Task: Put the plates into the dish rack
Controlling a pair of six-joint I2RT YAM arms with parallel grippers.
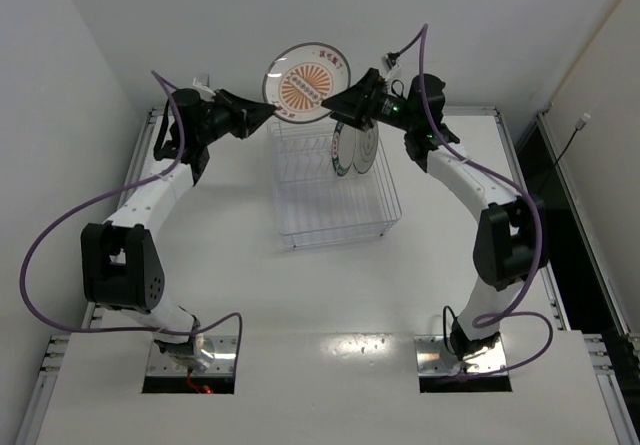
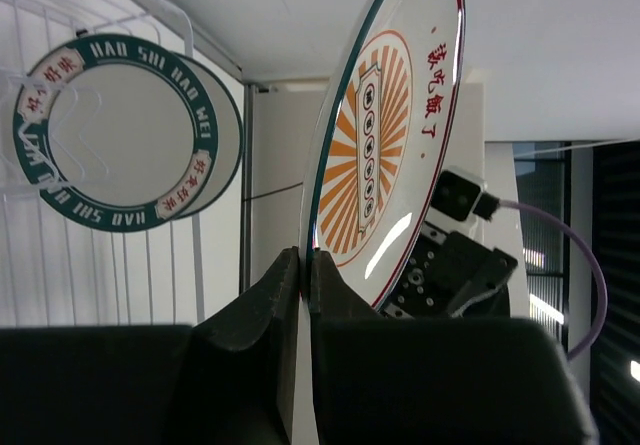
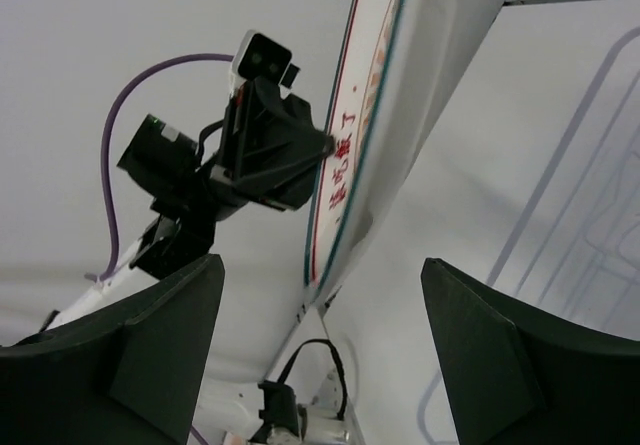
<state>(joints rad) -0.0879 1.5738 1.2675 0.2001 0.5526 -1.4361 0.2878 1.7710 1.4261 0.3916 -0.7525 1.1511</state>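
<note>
The plate with the orange sunburst centre (image 1: 308,83) is held upright in the air above the far end of the dish rack (image 1: 335,227). My left gripper (image 1: 270,114) is shut on its left rim; the left wrist view shows both fingers (image 2: 270,305) pinching the plate (image 2: 385,135). My right gripper (image 1: 330,105) is open at the plate's right rim; in the right wrist view the plate edge (image 3: 355,165) sits between the wide-apart fingers (image 3: 180,315), touching neither. The lettered dark-rimmed plate (image 1: 343,149) and the thin-ringed white plate (image 1: 366,148) stand upright in the rack.
The rack's near half (image 1: 340,205) holds only tines. A white wall rises close behind the plate, with a side wall at left. The table's far edge and frame rail (image 1: 480,115) lie behind the rack. Purple cables loop off both arms.
</note>
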